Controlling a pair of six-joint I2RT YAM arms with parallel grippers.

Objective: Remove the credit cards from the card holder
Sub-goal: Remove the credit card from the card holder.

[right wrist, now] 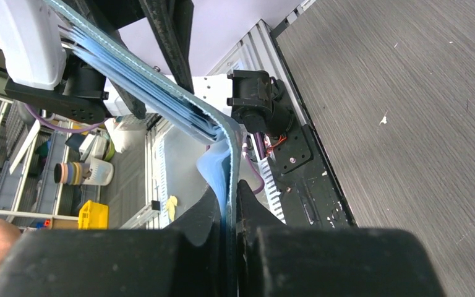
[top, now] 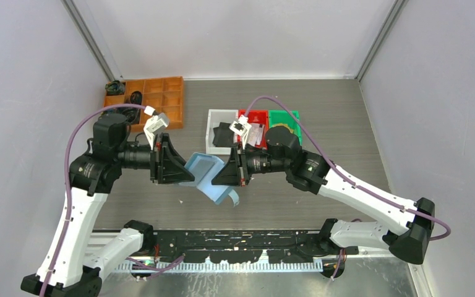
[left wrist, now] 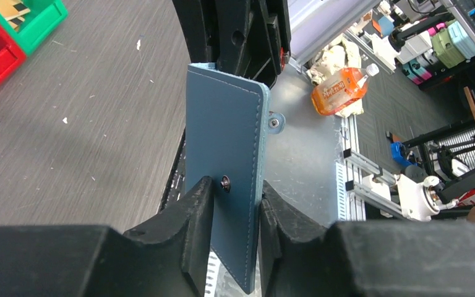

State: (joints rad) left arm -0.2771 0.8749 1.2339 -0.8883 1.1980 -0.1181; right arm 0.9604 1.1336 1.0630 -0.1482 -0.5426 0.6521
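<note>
With the card holder (top: 209, 176) held open in mid-air, the right gripper (right wrist: 227, 207) pinches one flap and the left gripper (left wrist: 238, 207) flanks the other, clamping unconfirmed, so a slack left hold could let it swing free.

A card holder (left wrist: 226, 154), teal-blue outside with pale edge stitching and light blue inside, is shown against a grey, finely streaked table (top: 346, 124), with a red bin (top: 258, 116), a green bin (top: 284, 116), a white bin (top: 211, 131) and an orange compartment tray (top: 161, 93).
</note>
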